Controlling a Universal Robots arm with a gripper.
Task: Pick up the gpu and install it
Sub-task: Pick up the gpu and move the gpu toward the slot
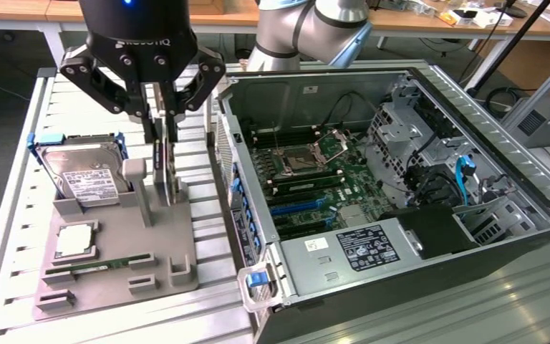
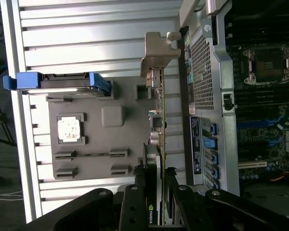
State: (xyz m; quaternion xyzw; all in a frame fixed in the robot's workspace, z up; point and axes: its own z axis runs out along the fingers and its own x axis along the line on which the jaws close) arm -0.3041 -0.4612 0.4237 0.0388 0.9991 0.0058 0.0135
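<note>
The gpu (image 1: 167, 175) stands thin edge-on and upright in a slot of the grey holder block (image 1: 122, 236), left of the open computer case in the exterior view. My gripper (image 1: 163, 125) comes down on it from above, its two fingers pressed against either face of the card's upper edge, shut on it. In the wrist view the gpu (image 2: 158, 120) runs away from my gripper (image 2: 155, 192) as a narrow strip, with its silver end bracket (image 2: 156, 53) at the far end. The card's lower edge still looks level with the holder.
The holder also carries a silver hard drive in a blue frame (image 1: 84, 172), a processor chip (image 1: 74, 242) and a slim memory stick (image 1: 98, 265). The open case (image 1: 504, 179) lies close on the exterior view's right, motherboard (image 1: 314, 179) and blue slot (image 1: 299, 206) exposed. Its metal wall (image 2: 202, 96) is near the card.
</note>
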